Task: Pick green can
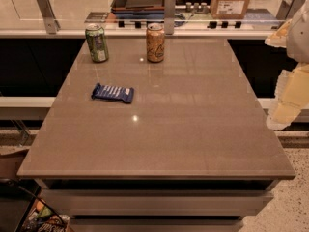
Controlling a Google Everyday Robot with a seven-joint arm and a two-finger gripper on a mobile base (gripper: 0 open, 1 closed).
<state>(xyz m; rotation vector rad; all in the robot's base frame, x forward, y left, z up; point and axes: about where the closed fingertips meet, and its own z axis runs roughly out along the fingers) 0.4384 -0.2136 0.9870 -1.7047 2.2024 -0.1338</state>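
Observation:
The green can [97, 43] stands upright at the far left of the grey table [193, 129], with a green and white label and a silver top. My gripper [289, 100] shows as a pale cream and white shape at the right edge of the camera view. It hangs beside the table's right side, far from the green can and holding nothing that I can see.
An orange-tan can [155, 42] stands upright to the right of the green can. A blue snack bar [113, 93] lies flat left of the table's centre. Behind the table runs a glass rail with metal posts [169, 11] and a cardboard box [230, 1].

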